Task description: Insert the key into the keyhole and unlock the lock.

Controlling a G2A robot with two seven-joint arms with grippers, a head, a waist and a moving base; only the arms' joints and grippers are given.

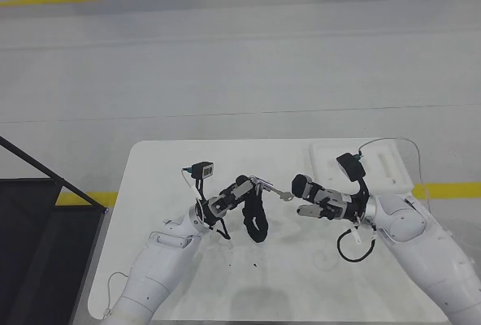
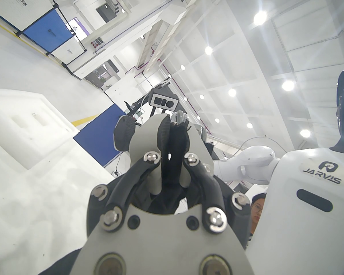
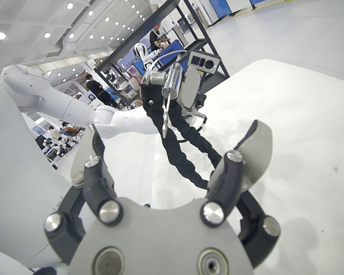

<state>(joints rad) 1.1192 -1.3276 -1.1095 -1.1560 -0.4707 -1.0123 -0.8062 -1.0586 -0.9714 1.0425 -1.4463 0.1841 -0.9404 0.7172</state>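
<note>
A black cable lock [image 1: 257, 221] hangs as a loop over the white table [image 1: 167, 171]. My left gripper [image 1: 253, 186] is shut on it just behind its silver cylinder head [image 3: 172, 82]. The left wrist view shows that gripper [image 2: 172, 124] clamped on the black cable, with the silver head [image 2: 179, 117] just past the fingertips. A silver key [image 3: 165, 115] sticks out of the cylinder's face, pointing toward my right gripper [image 3: 175, 127]. That gripper is open a short way off the key [image 1: 283, 194], touching nothing. In the top view the right gripper [image 1: 296, 197] faces the left one.
A white foam tray [image 1: 362, 166] with shallow recesses lies at the table's back right corner, also seen as the foam tray [image 2: 23, 127] beside the left gripper. A black metal rack [image 1: 29, 219] stands off the table's left side.
</note>
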